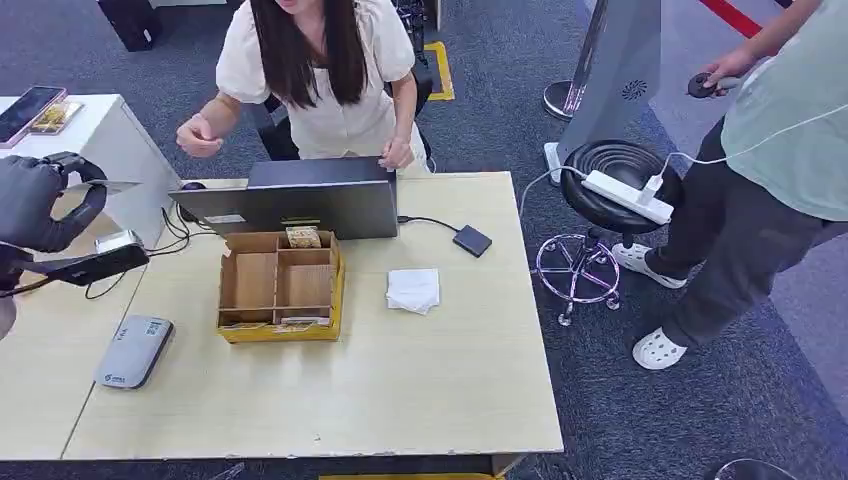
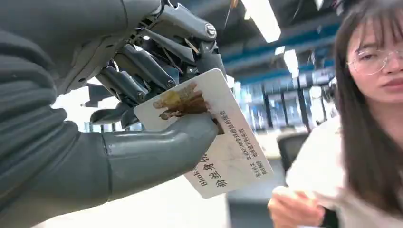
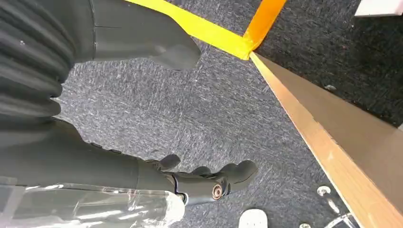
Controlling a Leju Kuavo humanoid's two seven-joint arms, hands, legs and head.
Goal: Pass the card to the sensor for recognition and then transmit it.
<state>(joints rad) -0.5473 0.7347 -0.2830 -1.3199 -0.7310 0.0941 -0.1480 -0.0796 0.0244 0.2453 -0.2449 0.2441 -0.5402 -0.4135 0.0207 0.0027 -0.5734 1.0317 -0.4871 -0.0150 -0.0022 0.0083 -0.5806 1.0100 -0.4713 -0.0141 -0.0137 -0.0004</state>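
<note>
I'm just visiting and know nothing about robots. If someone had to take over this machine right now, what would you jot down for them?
Left robot hand: raised at the table's left end, pinching the white card between thumb and fingers.
Right robot hand: hanging beside the table edge over the carpet, holding nothing, fingers loosely apart.
Grey card reader: lying flat on the table, nearer the robot than the raised card.
Person: seated behind the laptop, one hand lifted.
Done: card is picked up and held.
Left: present the card to the sensor, then hand it over, probably to the seated person.
</note>
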